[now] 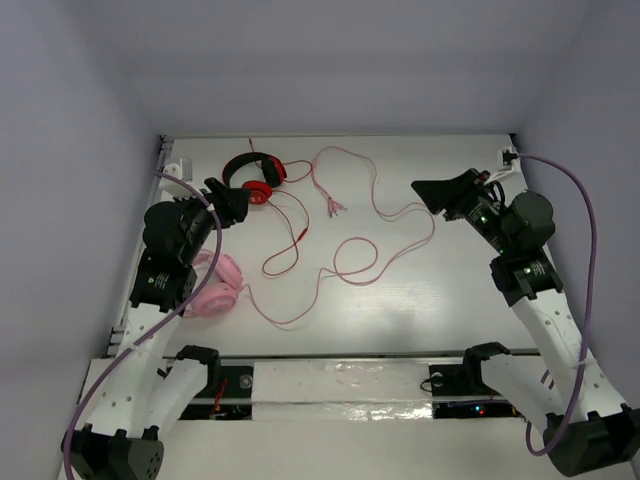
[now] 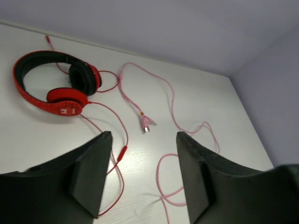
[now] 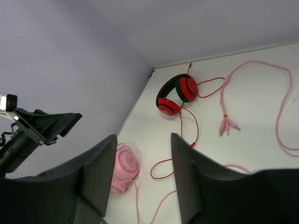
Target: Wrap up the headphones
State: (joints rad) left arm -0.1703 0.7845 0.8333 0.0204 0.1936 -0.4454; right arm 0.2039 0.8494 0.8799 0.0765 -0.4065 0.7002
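Table with two headphone sets, both tools empty.
Pink headphones lie near left, partly hidden under the left arm. The red-and-black headphones lie at back left. The pink cable loops loose across the centre, crossing itself. Left tool and right tool stand moderately wide, touching nothing.

The headphones look glossy plastic, the table smooth.
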